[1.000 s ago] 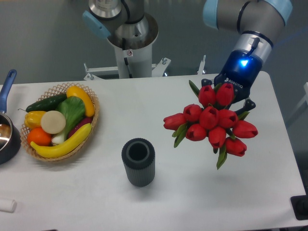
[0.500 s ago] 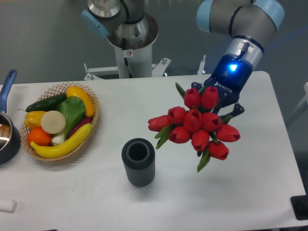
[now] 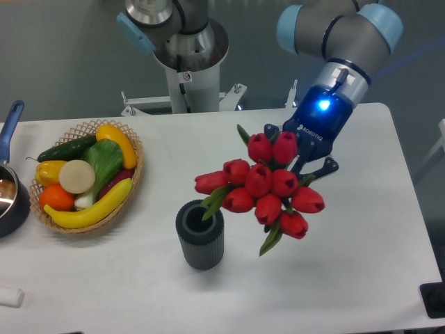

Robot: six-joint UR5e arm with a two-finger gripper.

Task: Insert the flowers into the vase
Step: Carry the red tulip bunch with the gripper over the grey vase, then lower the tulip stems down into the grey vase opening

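White tabletop: carrying the basket, the vase, a pot at the left edge and a small white piece at the near left corner.
Arm: reaching down from the upper right, grey and pale blue, a blue light glowing on the wrist.
Flowers: hanging in the air above the tabletop, red buds facing the camera, stems hidden behind them; the leftmost bud and a green leaf are overlapping the vase's rim as seen from here, the rest of the bunch lying to the right of the vase.
Basket: sitting at the left, wicker, holding a banana, a cucumber, a yellow pepper, an orange and other produce.
Hand: sitting behind the bunch, dark fingers showing at its upper right; closed around the flowers, carrying them.
Vase: standing upright near the middle front of the tabletop, dark grey, ribbed, its mouth open upward.
Pot: partly cut off by the frame, dark with a blue handle.
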